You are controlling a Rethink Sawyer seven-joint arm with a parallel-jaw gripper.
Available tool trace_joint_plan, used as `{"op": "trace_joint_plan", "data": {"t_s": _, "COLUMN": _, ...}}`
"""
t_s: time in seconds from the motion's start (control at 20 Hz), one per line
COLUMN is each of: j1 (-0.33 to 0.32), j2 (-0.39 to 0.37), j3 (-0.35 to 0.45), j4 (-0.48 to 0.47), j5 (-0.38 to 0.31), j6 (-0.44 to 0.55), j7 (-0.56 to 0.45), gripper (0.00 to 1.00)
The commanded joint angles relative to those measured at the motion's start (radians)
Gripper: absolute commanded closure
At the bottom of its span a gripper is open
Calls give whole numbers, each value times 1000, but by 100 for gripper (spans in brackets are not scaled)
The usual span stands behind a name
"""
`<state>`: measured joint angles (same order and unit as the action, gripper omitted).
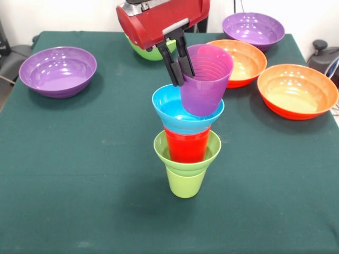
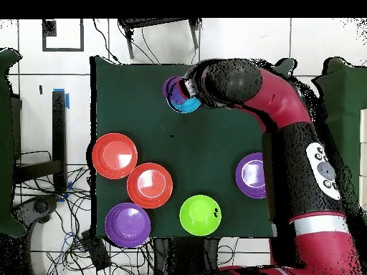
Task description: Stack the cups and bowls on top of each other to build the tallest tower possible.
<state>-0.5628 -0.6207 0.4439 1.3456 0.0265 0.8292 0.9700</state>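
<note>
The tower stands mid-table: a lime-green cup at the bottom, then a small lime-green bowl, a red cup and a small blue bowl. On top, a translucent purple cup leans to the right, its base down inside the blue bowl. My gripper comes down from above and is shut on the purple cup's left rim. In the overhead view the arm covers most of the stack; only the purple cup and an edge of the blue bowl show.
A wide purple bowl sits at the left and another purple bowl at the far right. Two orange bowls lie right of the tower. A medium lime-green bowl is partly hidden behind the arm.
</note>
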Motion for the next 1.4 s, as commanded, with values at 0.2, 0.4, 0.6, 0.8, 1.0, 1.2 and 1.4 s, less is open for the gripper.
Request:
{"op": "trace_joint_plan", "data": {"t_s": 0.2, "j1": -4, "j2": 38, "j3": -9, "j4": -3, "j5": -21, "j6": 23, "j7": 104, "gripper": 100}}
{"op": "trace_joint_plan", "data": {"t_s": 0.4, "j1": -2, "j2": 42, "j3": -10, "j4": -14, "j5": -22, "j6": 32, "j7": 102, "gripper": 100}}
{"op": "trace_joint_plan", "data": {"t_s": 0.6, "j1": -6, "j2": 45, "j3": -11, "j4": -21, "j5": -25, "j6": 39, "j7": 95, "gripper": 100}}
{"op": "trace_joint_plan", "data": {"t_s": 0.8, "j1": -11, "j2": 49, "j3": -10, "j4": -29, "j5": -27, "j6": 48, "j7": 86, "gripper": 100}}
{"op": "trace_joint_plan", "data": {"t_s": 1.0, "j1": -18, "j2": 56, "j3": -7, "j4": -44, "j5": -27, "j6": 61, "j7": 73, "gripper": 100}}
{"op": "trace_joint_plan", "data": {"t_s": 1.2, "j1": -22, "j2": 67, "j3": -6, "j4": -67, "j5": -32, "j6": 79, "j7": 60, "gripper": 100}}
{"op": "trace_joint_plan", "data": {"t_s": 1.4, "j1": -26, "j2": 71, "j3": -4, "j4": -73, "j5": -34, "j6": 84, "j7": 56, "gripper": 100}}
